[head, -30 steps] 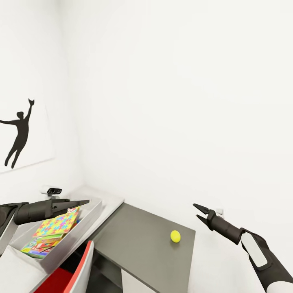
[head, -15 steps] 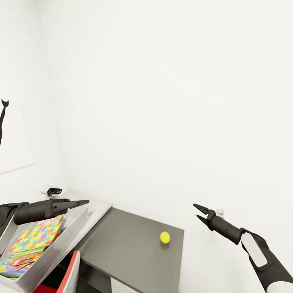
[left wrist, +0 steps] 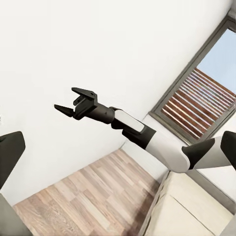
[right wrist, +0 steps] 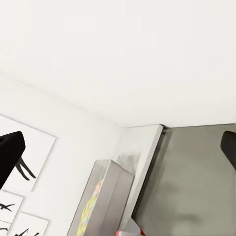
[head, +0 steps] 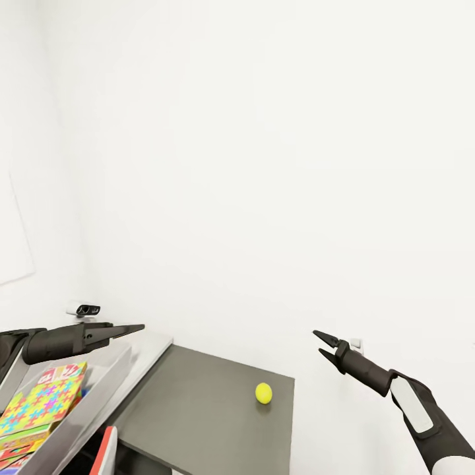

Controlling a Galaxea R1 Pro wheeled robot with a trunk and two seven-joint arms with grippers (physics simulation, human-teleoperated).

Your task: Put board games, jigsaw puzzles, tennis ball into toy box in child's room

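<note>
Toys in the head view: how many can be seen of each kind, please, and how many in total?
Tennis ball: 1, on the dark grey table.
Jigsaw puzzle: 1, on top inside the toy box.
Board games: at least 1 under the puzzle; the exact number cannot be told.
Total: 3 toys that can be counted with certainty.

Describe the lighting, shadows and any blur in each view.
Head view: flat, even light, bright white wall, a faint soft shadow under the tennis ball on the dark table; all sharp. Left wrist view: the right gripper crisp against the wall. Right wrist view: pale, washed out; the toy box looks hazy.
</note>
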